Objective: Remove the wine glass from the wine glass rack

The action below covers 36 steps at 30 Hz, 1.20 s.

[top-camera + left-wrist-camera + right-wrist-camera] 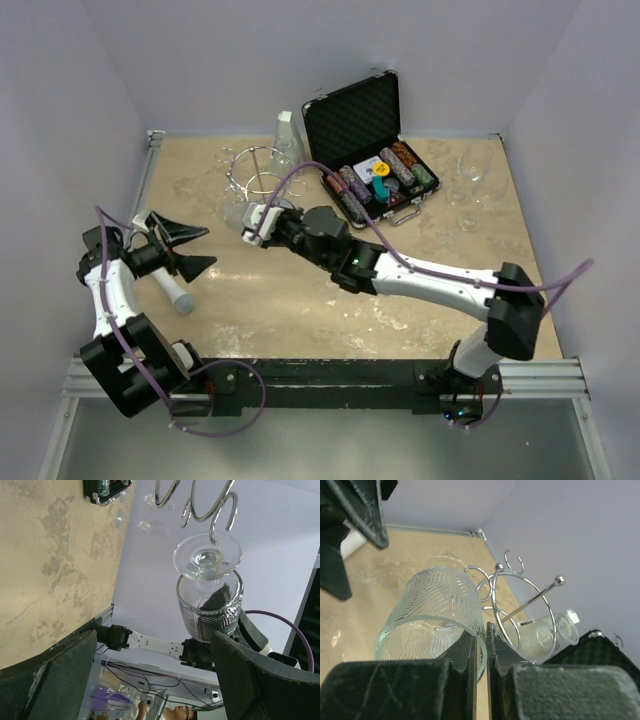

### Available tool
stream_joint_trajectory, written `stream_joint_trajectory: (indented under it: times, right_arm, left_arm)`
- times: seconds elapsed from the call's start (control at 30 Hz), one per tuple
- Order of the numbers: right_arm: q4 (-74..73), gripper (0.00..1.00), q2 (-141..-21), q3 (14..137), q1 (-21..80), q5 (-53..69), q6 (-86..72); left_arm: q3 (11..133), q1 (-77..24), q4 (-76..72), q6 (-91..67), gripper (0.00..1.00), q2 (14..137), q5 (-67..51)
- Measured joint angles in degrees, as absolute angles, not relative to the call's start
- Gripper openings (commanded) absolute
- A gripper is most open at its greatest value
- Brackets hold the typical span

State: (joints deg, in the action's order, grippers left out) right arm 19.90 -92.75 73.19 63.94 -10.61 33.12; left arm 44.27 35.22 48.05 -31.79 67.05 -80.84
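Right end effector [481,635], foremost in its wrist view, is clenched on the rim of the wine glass [430,610], one dark finger inside the bowl and the other against the outer wall. That glass is a clear, ribbed vessel held tilted on its side well above the tabletop [300,310], its mouth toward the right arm and its foot toward the wine glass rack [530,600]. The foot lies just beside one of the rack's curved chrome loops; whether glass and wire touch cannot be told. The rack stands upright toward the far left of the tabletop, its ball-tipped central post rising between the loops. A second clear glass [545,635] hangs at the rack's far side. Left end effector [210,247] is released, its fingers spread wide, and hangs near the left edge of the tabletop, pointing at the held glass but apart from it. An open black case [350,110] of coloured chips sits to the right of the rack. Several clear glasses [475,185] stand near the far right edge.
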Motion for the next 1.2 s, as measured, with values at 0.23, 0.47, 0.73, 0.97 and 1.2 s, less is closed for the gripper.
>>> stream_joint_trajectory:
  times: [0.23, 0.47, 0.73, 0.97, 1.2]
  right_arm:
    - [6.5, 0.00, -76.2, 65.2, 59.0, -0.5, 36.3]
    - [-9.7, 0.00, -68.2, 63.4, 52.9, 7.1, 39.7]
    - [-24.0, 0.00, -68.7, 61.1, 46.8, 8.3, 40.7]
    - [-35.4, 0.00, -67.7, 59.6, 34.4, 6.6, 48.0]
    - [-43.8, 0.00, -70.7, 57.4, 17.2, 4.7, 55.3]
  left_arm:
    - [45.9, 35.2, 43.2, -32.5, 1.00, 68.2, -81.1]
    - [49.3, 35.2, 38.6, -33.3, 1.00, 71.5, -79.7]
    - [53.3, 35.2, 37.5, -31.6, 1.00, 75.8, -77.5]
    - [56.8, 35.2, 38.0, -28.6, 1.00, 77.1, -76.6]
    - [56.8, 35.2, 38.3, -27.8, 1.00, 77.1, -76.4]
